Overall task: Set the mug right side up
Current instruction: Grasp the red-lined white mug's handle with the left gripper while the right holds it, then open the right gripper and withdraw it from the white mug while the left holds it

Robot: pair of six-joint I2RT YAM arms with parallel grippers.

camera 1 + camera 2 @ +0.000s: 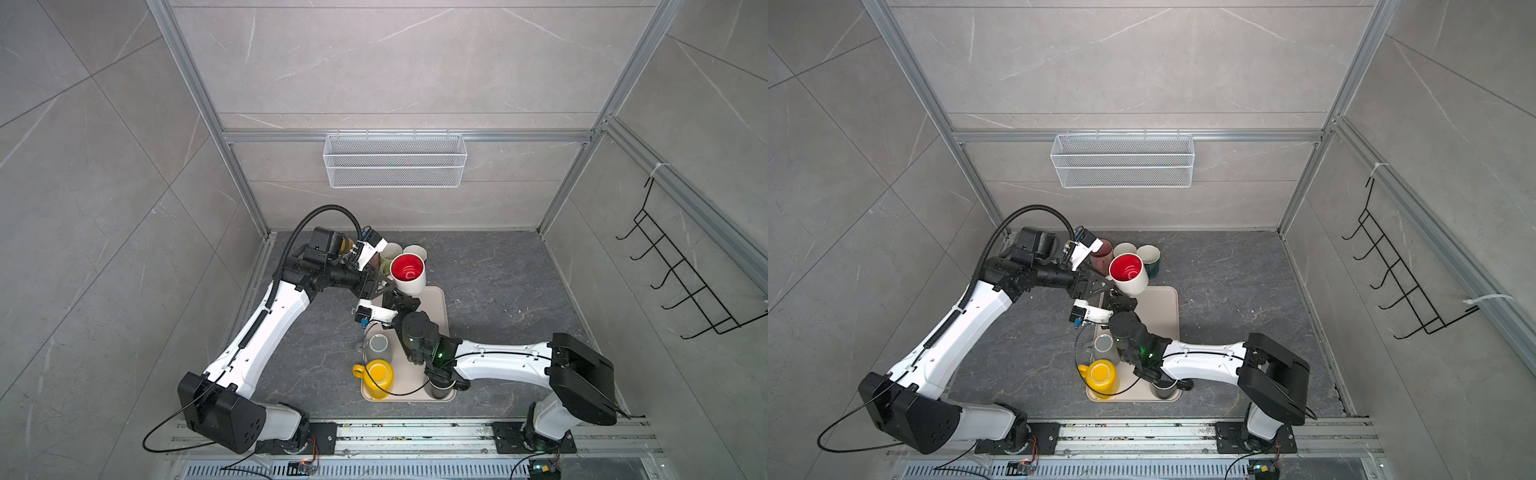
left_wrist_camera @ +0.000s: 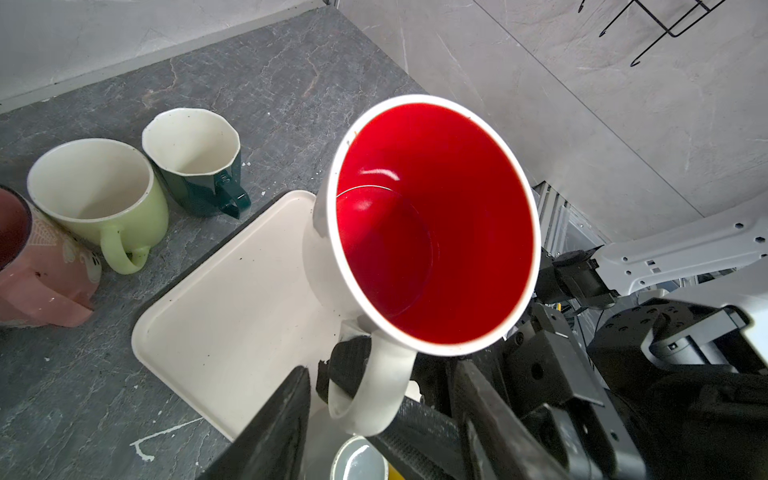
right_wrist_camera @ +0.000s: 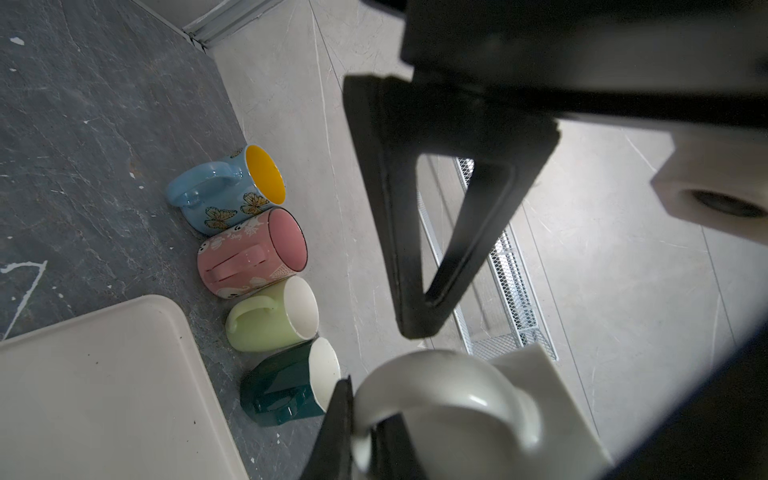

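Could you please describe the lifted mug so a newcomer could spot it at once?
Find the beige tray on the dark table; at its far end a mug is held aloft. Only it is white outside and bright red inside.

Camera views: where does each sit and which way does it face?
Top views: overhead near the front rail, facing down at the table; left arm and right arm show whole.
Left wrist: above the tray, looking into the red-lined mug; open left claw straddles its handle.
Right wrist: low by the tray, facing the back wall past four mugs; right claw shut on the handle.
Shared: both wrist views show the red-lined mug, tray and light green mug.
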